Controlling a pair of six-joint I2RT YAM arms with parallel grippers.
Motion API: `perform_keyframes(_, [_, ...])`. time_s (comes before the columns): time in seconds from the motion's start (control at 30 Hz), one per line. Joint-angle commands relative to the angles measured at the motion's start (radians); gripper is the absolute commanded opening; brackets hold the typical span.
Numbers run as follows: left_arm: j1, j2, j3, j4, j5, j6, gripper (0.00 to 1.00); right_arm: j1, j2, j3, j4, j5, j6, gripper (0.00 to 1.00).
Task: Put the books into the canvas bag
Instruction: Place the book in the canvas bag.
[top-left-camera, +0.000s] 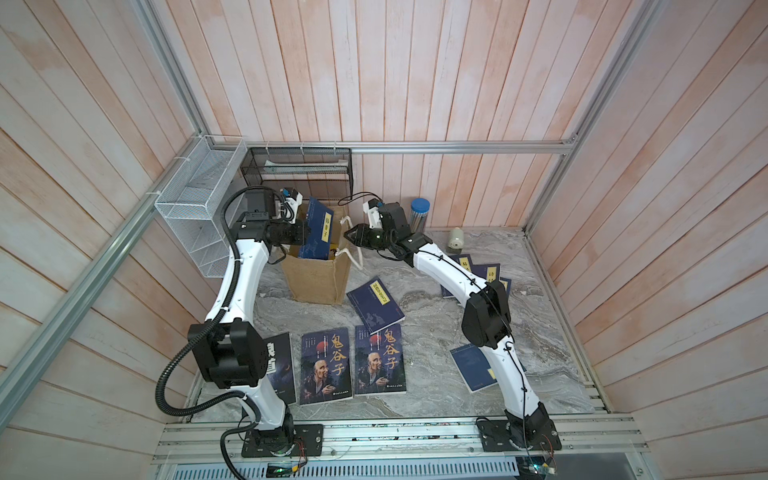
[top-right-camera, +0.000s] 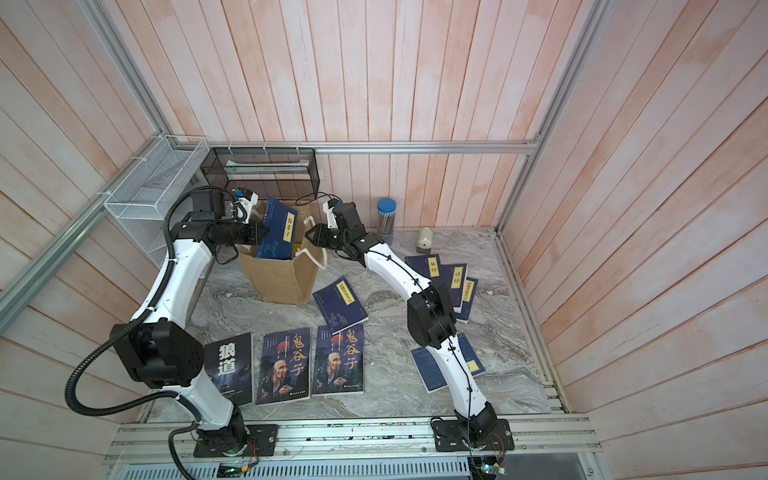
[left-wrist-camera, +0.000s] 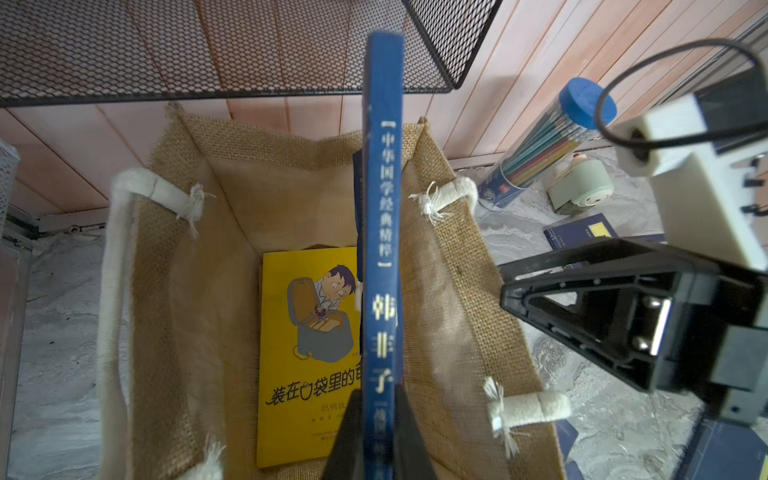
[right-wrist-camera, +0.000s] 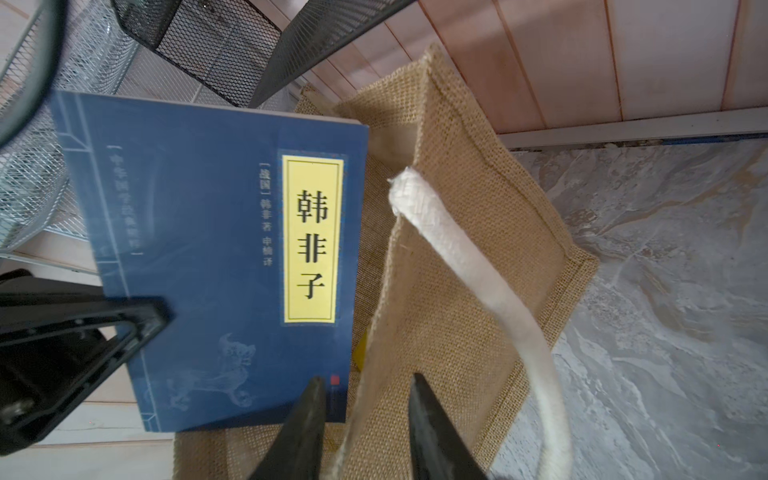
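Well, my left claw (left-wrist-camera: 376, 392) was clamped on the navy book (top-left-camera: 318, 226). The book stood on end, leaning slightly, its long axis pointing down into the bag (top-left-camera: 318, 282) directly beneath, with its lower end already past the rim. My right claw (right-wrist-camera: 368, 380), jaws narrowly apart, straddled the bag's right wall beside the handle (right-wrist-camera: 469, 282); whether it pinched, I couldn't tell. A yellow book (left-wrist-camera: 307, 353) lay flat inside. Straight down looked like the move.

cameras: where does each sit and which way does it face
top views: overhead, looking down at bag and books; left arm and right arm show
left wrist: on left arm, looking into the bag; left tool pinching blue book
right wrist: on right arm, facing bag's side; right tool shows
all share the blue book
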Motion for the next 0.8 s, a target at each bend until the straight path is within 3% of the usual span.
perform_keyframes(0.0, [-0.007, 0.042, 0.014, -0.022, 0.025, 0.033, 0.0, 0.017, 0.027, 0.033, -0.007, -0.03, -0.019, 0.35])
perform_keyframes(0.2, [-0.034, 0.144, 0.103, -0.103, 0.054, 0.059, 0.0, 0.018, 0.037, 0.031, 0.01, -0.065, -0.009, 0.3])
perform_keyframes(0.37, [-0.042, 0.255, 0.219, -0.187, 0.117, 0.066, 0.0, 0.019, 0.037, 0.03, 0.02, -0.081, -0.019, 0.16])
perform_keyframes(0.5, [-0.034, 0.321, 0.26, -0.216, 0.079, 0.074, 0.0, 0.021, 0.031, 0.03, 0.02, -0.082, -0.032, 0.06])
perform_keyframes(0.77, [-0.018, 0.427, 0.355, -0.256, 0.054, 0.069, 0.0, 0.022, 0.024, 0.03, 0.019, -0.078, -0.052, 0.05])
